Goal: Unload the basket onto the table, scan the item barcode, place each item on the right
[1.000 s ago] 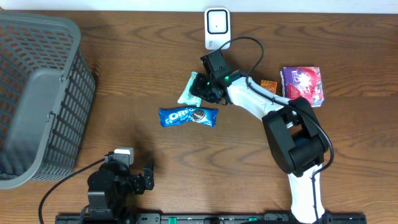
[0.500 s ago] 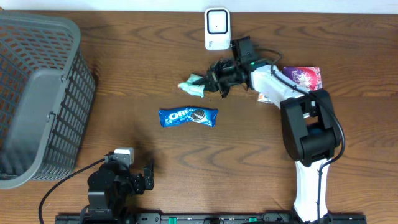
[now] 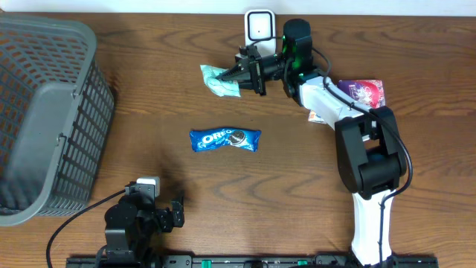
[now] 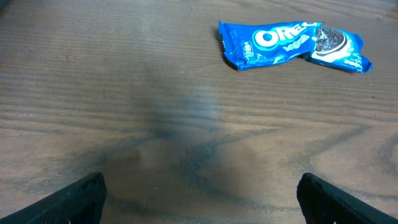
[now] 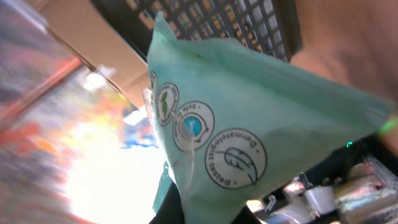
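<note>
Pickup done: green packet [image 3: 216,80] pinched in closed right gripper [image 3: 238,75], beside scanner [image 3: 259,30] at far surface edge. Barcode presentation apparently remaining. Left gripper [image 4: 202,193] wide open, empty

The bench [image 3: 149,97] is brown wood with darker wavy grain. The basket [image 3: 85,126] is grey, with a pattern of square mesh. The Oreo packet [image 3: 224,139] is blue with white letters and a picture of a dark biscuit. The pouch [image 3: 218,80] is mint green, with round seals [image 5: 235,158] in white and dark green. The scanner [image 3: 259,33] is white.
</note>
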`<state>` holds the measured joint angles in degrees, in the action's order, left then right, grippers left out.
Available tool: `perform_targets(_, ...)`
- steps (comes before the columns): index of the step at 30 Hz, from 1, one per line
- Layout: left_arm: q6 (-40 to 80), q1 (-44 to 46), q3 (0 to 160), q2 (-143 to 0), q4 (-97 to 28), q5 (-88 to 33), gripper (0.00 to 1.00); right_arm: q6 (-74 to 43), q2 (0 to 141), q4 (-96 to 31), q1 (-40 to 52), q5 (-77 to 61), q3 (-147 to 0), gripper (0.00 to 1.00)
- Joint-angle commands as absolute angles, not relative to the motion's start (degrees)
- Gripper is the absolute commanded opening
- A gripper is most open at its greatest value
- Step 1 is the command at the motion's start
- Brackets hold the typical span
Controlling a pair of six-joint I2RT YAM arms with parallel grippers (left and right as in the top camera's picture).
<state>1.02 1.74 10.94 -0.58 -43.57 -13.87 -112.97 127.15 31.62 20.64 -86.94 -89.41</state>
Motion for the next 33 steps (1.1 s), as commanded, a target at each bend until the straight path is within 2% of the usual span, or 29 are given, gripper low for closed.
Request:
perform_targets(1, 0.1, 2.0, 10.7, -0.2, -44.8, -14.5, 0.98, -114.7, 127.4, 38.3, 22.7, -89.3, -89.9, 0.02)
perform_targets(8, 0.1, 2.0, 10.7, -0.2, -44.8, -14.5, 0.98, -117.5, 127.4, 69.1, 27.3, -89.3, -89.9, 0.01)
perform_targets(16, 0.1, 2.0, 10.7, -0.2, -44.8, -14.5, 0.98, -117.4, 127.4, 68.8, 29.7, -89.3, -89.9, 0.01)
perform_targets(18, 0.1, 2.0, 10.7, -0.2, -44.8, -14.5, 0.98, -117.4, 127.4, 66.2, 29.7, -89.3, -89.9, 0.01)
perform_targets(24, 0.1, 2.0, 10.7, -0.2, -44.8, -14.5, 0.98, -117.4, 127.3, 32.6, 29.7, -82.1, -89.9, 0.02)
perform_targets(26, 0.1, 2.0, 10.7, -0.2, -44.8, -14.5, 0.98, -117.4, 127.3, 25.9, 29.7, -78.4, -89.9, 0.02)
perform_targets(33, 0.1, 2.0, 10.7, -0.2, -44.8, -14.5, 0.98, -117.4, 127.3, 21.8, 27.8, -66.0, -90.0, 0.02)
